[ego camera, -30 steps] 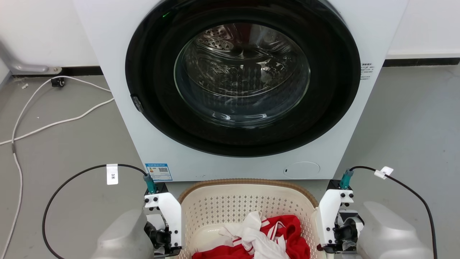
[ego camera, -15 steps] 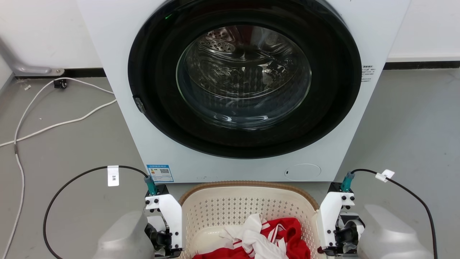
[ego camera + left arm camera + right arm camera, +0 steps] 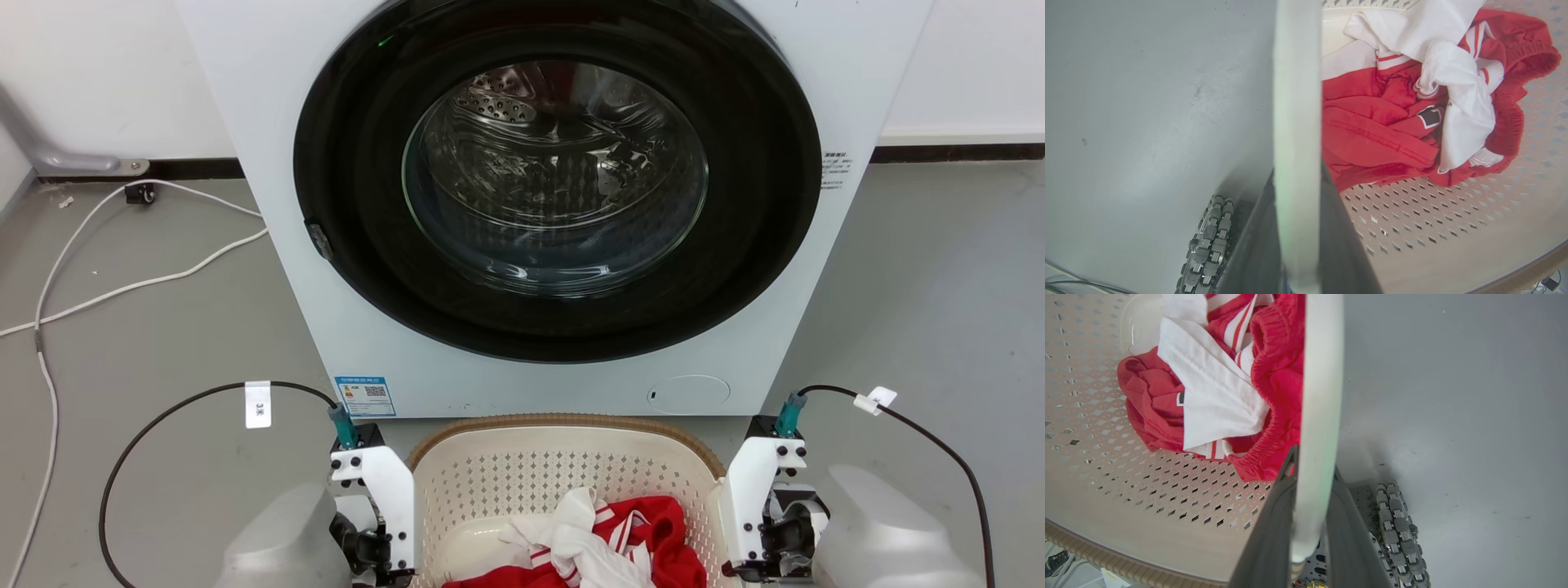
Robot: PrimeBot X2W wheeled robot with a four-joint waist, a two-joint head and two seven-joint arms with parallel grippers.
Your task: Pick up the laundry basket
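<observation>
The laundry basket (image 3: 563, 469), cream perforated plastic with a brown woven-look rim, sits at the bottom middle of the head view, between my two arms. Red and white clothes (image 3: 604, 539) lie in it. My left gripper (image 3: 380, 531) is at its left side and my right gripper (image 3: 759, 531) at its right side. In the left wrist view my left gripper (image 3: 1296, 175) is shut on the basket's white side handle (image 3: 1296, 102). The right wrist view shows my right gripper (image 3: 1314, 465) shut on the other handle (image 3: 1318, 396). The basket's underside is hidden.
A white washing machine (image 3: 555, 392) with its round door shut stands directly behind the basket. White cables (image 3: 122, 286) trail over the grey floor at the left. My base's wheels (image 3: 1208, 241) (image 3: 1400, 531) are on the floor below the handles.
The whole head picture has shifted slightly down and right, so the camera has moved. Both grippers stay shut on the handles, and the basket holds its place between them.
</observation>
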